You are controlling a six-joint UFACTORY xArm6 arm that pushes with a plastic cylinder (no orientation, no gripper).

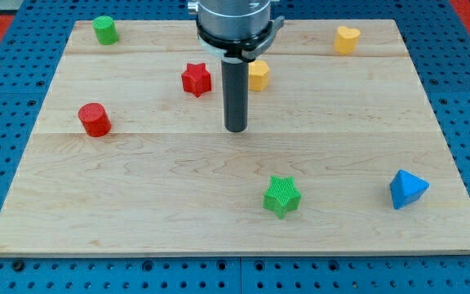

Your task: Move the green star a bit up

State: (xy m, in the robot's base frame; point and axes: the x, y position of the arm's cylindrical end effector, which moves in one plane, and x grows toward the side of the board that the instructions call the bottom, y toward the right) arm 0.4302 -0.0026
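The green star lies on the wooden board toward the view's bottom, right of centre. My tip rests on the board near the middle, well above the star and a little to its left, apart from it. The rod rises from there to the arm's mount at the view's top.
A red star lies left of the rod and a yellow block just right of it. A green cylinder is at top left, a red cylinder at left, a yellow heart at top right, a blue triangular block at bottom right.
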